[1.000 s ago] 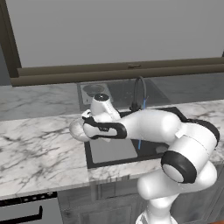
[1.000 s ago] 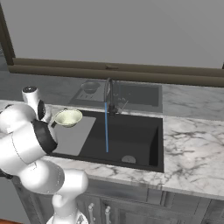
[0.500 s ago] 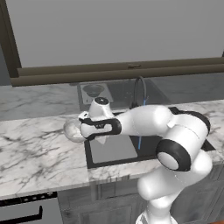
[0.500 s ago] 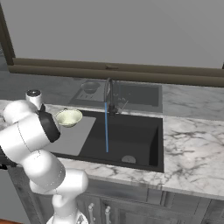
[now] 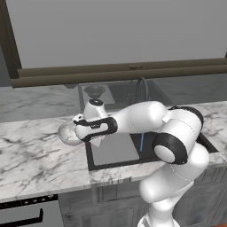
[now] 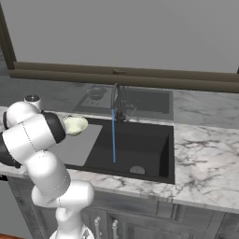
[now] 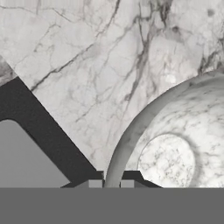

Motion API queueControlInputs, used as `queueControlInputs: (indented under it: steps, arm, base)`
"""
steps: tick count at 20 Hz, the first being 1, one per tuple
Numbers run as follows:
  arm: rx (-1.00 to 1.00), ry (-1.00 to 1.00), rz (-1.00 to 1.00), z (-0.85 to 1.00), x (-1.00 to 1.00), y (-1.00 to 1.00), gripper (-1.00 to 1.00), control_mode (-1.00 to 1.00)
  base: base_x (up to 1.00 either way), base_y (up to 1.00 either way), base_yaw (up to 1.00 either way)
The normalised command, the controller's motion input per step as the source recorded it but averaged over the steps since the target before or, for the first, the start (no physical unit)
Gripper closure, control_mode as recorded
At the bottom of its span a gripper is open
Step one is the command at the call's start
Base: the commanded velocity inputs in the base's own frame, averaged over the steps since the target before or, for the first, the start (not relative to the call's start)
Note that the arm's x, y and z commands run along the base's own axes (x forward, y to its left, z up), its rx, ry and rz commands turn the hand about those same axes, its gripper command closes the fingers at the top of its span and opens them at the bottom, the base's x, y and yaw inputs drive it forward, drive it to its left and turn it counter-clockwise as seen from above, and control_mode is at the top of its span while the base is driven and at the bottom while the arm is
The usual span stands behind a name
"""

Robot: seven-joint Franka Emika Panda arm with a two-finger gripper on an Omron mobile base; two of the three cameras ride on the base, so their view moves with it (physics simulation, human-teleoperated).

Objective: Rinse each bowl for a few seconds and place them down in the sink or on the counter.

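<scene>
My gripper is shut on the rim of a small pale bowl, which it holds upright over the counter just left of the sink. The hand view looks into the bowl, whose inside is speckled grey-white, with the rim between my fingertips. I cannot tell whether it touches the marble. A second, cream-green bowl sits on the grey panel at the sink's back left.
A thin blue stream of water runs from the tap into the black basin. A flat grey panel covers the basin's left part. A dark brown ledge runs along the back wall.
The arm has carried the bowl a little to the left, from the sink's left edge to over the counter. The water keeps running.
</scene>
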Motion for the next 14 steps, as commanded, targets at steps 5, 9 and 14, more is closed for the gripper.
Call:
queueControlInputs:
  steps: [5,9,14]
  arm:
    - [-0.02,0.05,0.02,0.00,0.00,0.11,1.00,-1.00]
    - [-0.02,0.06,0.02,0.00,0.00,0.03,1.00,-1.00]
    - [-0.01,0.09,0.02,0.00,0.00,0.00,1.00,-1.00]
  base:
    - [0.00,0.00,0.00]
    - [0.00,0.00,0.00]
    - [0.00,0.00,0.00]
